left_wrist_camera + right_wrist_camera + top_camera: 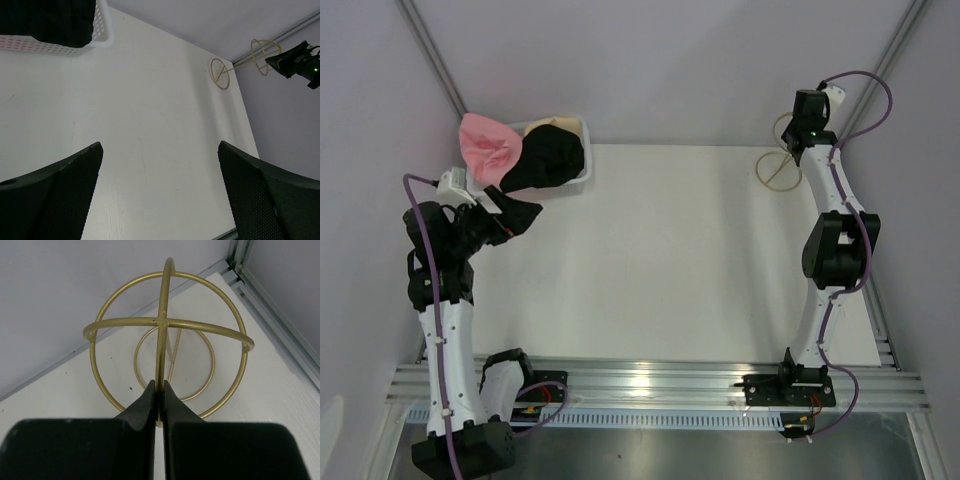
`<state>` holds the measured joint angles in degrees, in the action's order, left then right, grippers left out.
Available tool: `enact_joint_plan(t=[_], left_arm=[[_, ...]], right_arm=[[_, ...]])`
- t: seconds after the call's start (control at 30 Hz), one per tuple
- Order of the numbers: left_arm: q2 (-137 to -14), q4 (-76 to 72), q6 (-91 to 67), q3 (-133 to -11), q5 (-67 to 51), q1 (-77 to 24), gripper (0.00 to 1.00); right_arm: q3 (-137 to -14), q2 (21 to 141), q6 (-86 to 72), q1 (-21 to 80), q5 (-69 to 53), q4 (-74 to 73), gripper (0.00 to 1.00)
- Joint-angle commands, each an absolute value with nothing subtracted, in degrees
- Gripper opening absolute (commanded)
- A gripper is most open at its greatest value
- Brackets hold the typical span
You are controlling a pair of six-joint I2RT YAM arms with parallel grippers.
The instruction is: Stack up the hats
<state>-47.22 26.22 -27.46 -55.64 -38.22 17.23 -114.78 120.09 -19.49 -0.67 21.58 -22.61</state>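
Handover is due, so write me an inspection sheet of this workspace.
Surface: white table, middle bare.
Job's things: pink hat and black hat heaped in the white basket, far left.
Clutter: gold wire stand, far right corner.
Grippers: left gripper open, empty; right gripper shut on the stand's wire.
Cables: purple cables run along both arms.
Surroundings: pale walls; aluminium rail at near edge.

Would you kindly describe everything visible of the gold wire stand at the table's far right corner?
The stand looks like thin gold metal wire: a round base ring flat on the white table, a slim upright stem, and a rounded cage of crossing hoops on top. It stands upright with nothing on it. The right pincer is shut on one hoop's lower part.
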Motion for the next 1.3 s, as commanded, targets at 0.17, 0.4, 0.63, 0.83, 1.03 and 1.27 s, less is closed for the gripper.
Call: enact_joint_plan(t=[0.17,0.4,0.63,0.83,1.03,1.27], left_arm=[[-47.5,23.6,-29.7,-57.3,-44.4,21.4,0.99],[-47.5,23.8,-29.5,-57.7,-45.4,23.4,0.99],[-46.3,23.5,-29.7,-57.3,-46.1,25.2,0.99],[-45.2,23.5,-29.8,-57.5,-46.1,26.7,0.99],[-43.9,22.9,-30.1,-57.0,-46.6,27.3,0.99],[-42.8,24.8,-28.6,-57.7,-44.3,28.3,1.00]], right_arm=[[-109.9,110.1,-17.1,5.5,12.9,-25.7,0.00],[-95.6,99.3,-11.6,24.6,18.4,-28.0,0.00],[-80.2,84.8,-15.5,39.6,14.6,-25.8,0.00],[-74.9,77.2,-20.3,47.0,15.0,-27.9,0.00],[-71.3,74.2,-19.9,50.4,14.3,-29.5,0.00],[-64.2,70.8,-20.9,52.7,10.0,-27.5,0.29]])
